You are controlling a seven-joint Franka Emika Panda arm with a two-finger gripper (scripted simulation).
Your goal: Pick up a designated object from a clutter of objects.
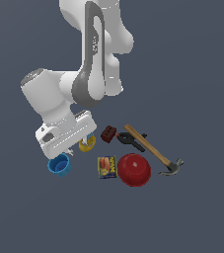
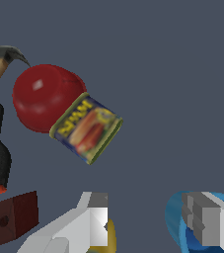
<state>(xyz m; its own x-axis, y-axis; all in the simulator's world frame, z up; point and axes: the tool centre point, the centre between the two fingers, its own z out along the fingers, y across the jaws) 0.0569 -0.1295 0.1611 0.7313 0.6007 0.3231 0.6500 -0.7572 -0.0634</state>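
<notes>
In the exterior view, the pincer (image 1: 73, 149) hangs low over the blue cup (image 1: 59, 164), which stands at the exterior view's left end of the clutter. The yellow bottle (image 1: 88, 144) is just behind the hand. The tin (image 1: 107, 167) lies touching the red bowl (image 1: 134, 169).

In the wrist view, the pincer (image 2: 150, 222) is wide open and holds nothing. One finger (image 2: 205, 222) reaches over the cup (image 2: 180, 217), the other finger (image 2: 96, 220) is by the bottle (image 2: 108, 237).

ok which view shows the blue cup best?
The exterior view: the blue cup shows nearly whole, open side up, just below the end effector, at the exterior view's left of the tin. In the wrist view only part of the cup's rim and inside appears at the frame edge, behind one finger.
</notes>
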